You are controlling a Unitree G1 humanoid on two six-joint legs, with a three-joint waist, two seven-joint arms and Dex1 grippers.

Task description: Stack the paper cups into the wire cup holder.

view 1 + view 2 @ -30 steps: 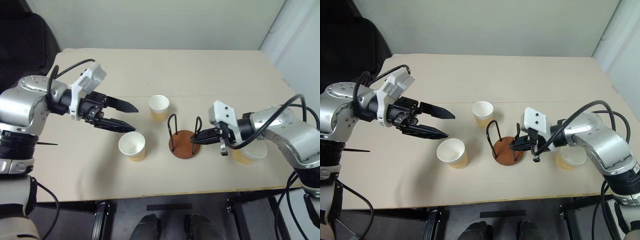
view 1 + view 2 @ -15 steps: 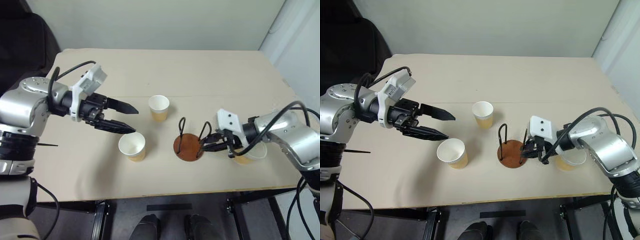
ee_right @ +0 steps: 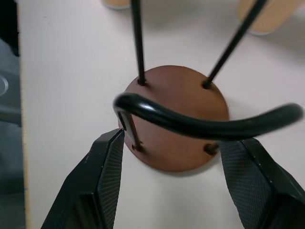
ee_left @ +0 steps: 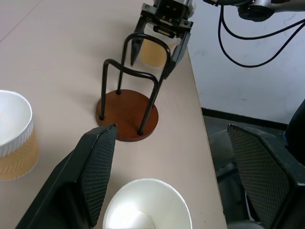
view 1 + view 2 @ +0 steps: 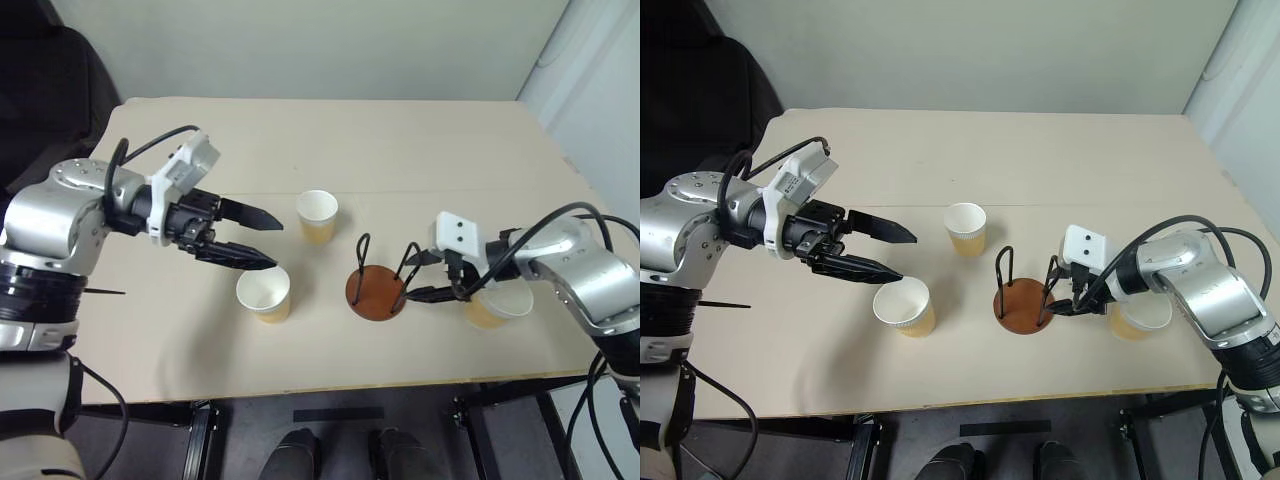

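Note:
The wire cup holder [image 5: 376, 293] stands empty at the table's front centre, a brown disc with two black wire loops. My right gripper [image 5: 414, 277] is open just to its right, its fingers either side of the near loop [image 3: 205, 121], holding nothing. One paper cup [image 5: 265, 292] stands upright at the front left, and my left gripper [image 5: 268, 241] hovers open just above and behind it. A second cup [image 5: 318, 215] stands behind the holder. A third cup [image 5: 497, 306] stands on the right, partly hidden behind my right arm.
The tan table [image 5: 400, 140] has wide bare room at the back. Its front edge [image 5: 330, 378] runs close below the holder and cups. A dark chair [image 5: 50, 90] stands off the far left corner.
My right gripper was shut on the holder's near loop; it dragged the holder slightly right, turning it, then opened and let go. The left gripper has stayed put.

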